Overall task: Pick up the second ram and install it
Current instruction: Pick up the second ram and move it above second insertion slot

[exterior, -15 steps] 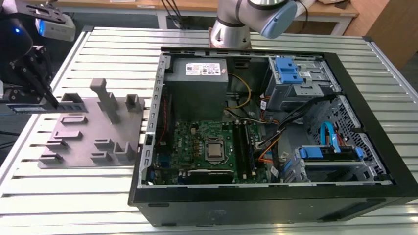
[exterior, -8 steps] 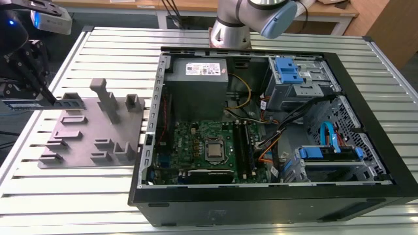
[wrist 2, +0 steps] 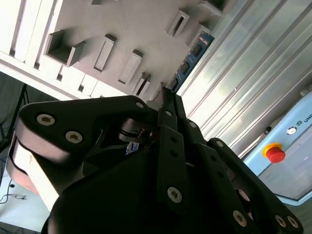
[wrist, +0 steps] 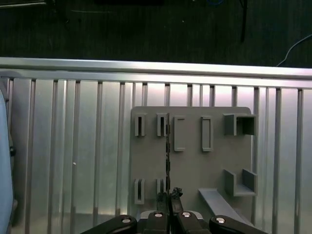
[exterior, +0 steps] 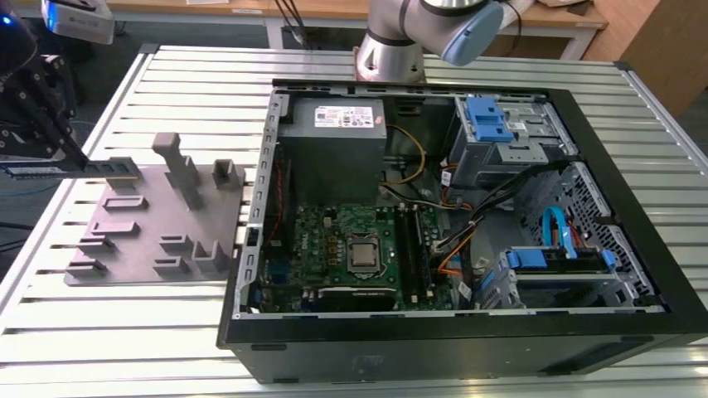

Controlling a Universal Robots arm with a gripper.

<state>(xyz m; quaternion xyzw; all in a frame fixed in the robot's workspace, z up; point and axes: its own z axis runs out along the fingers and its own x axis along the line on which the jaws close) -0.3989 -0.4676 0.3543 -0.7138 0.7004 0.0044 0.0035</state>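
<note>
Tool (wrist 2: pixel 168 95) tight on ram (wrist 2: pixel 192 56), near tray (wrist: pixel 195 165)

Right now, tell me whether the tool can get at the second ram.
Likely yes: the tool looks closed on the middle of the second ram, over the grey holder tray, nothing blocking.

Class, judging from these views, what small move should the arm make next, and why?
Probably a short move across towards the open computer: the end effector is shut on the second ram, which is already well above the upright blocks on the grey holder tray, so no more rising is needed to clear them.
</note>
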